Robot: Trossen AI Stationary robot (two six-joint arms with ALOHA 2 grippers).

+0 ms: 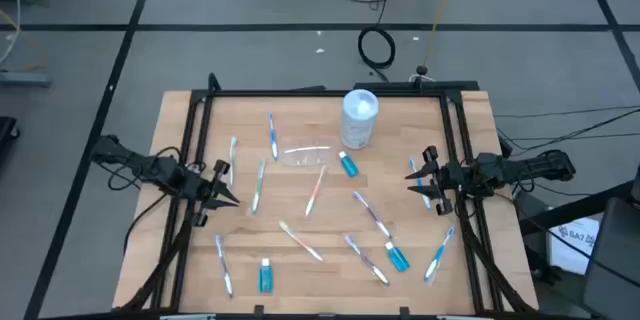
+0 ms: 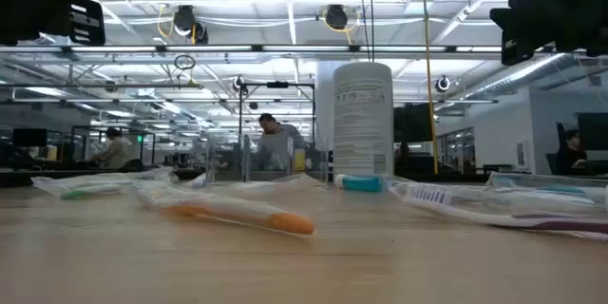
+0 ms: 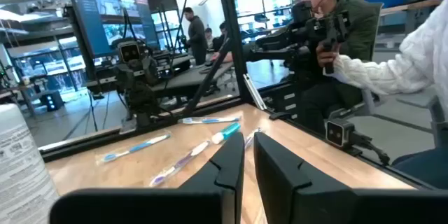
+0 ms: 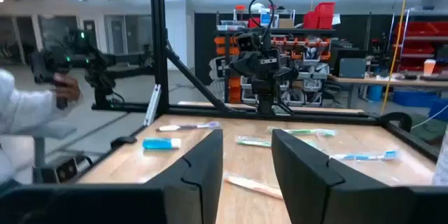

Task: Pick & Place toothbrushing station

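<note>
Several slim toothbrushes lie flat and scattered on the wooden table (image 1: 200, 120), among them a blue one (image 1: 272, 135), an orange one (image 1: 315, 192) and a white one (image 1: 370, 212). A small clear cup (image 1: 303, 152) lies on its side near the middle. Three blue tubes lie flat: one beside the canister (image 1: 348, 165), one at the near left (image 1: 265, 276), one at the near right (image 1: 398, 258). My left gripper (image 1: 226, 184) hovers shut and empty over the left edge. My right gripper (image 1: 418, 178) hovers open and empty over the right edge.
A taller white canister (image 1: 360, 118) stands upright at the far middle of the table, and shows large in the low view (image 2: 363, 119). A black frame (image 1: 320, 91) borders the table. A person's white sleeve (image 3: 392, 63) shows beyond the table's near side.
</note>
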